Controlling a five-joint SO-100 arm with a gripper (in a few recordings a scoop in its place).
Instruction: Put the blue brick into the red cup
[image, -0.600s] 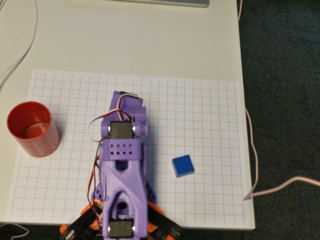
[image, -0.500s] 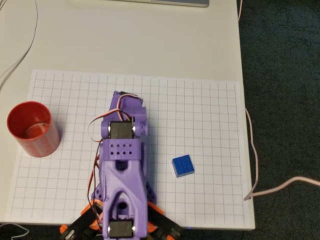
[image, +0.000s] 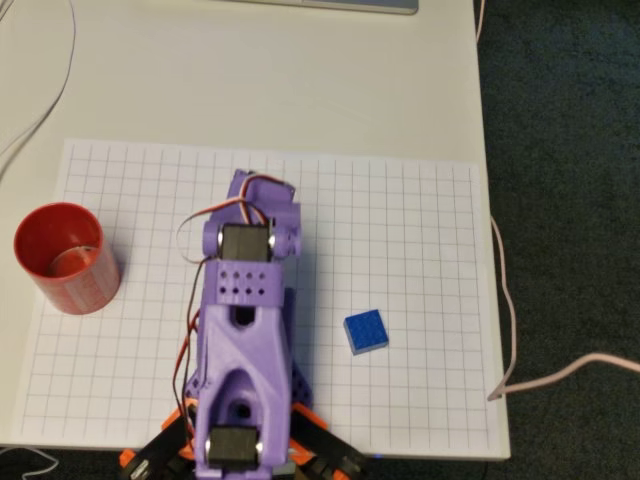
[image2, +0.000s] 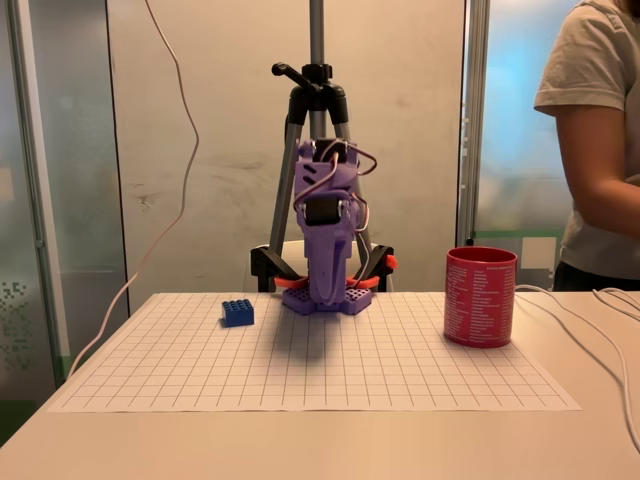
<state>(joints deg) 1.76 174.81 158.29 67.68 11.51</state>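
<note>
Blue brick untouched beside raised, folded arm; red cup opposite; finger state indiscernible; reach just begun.

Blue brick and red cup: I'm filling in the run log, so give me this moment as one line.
blue brick: on grid sheet, untouched | red cup: upright, apart from brick | arm: between them | end effector: state unclear

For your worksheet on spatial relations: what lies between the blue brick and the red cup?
The purple arm stands between the blue brick and the red cup on the grid sheet, in the overhead view.
</note>
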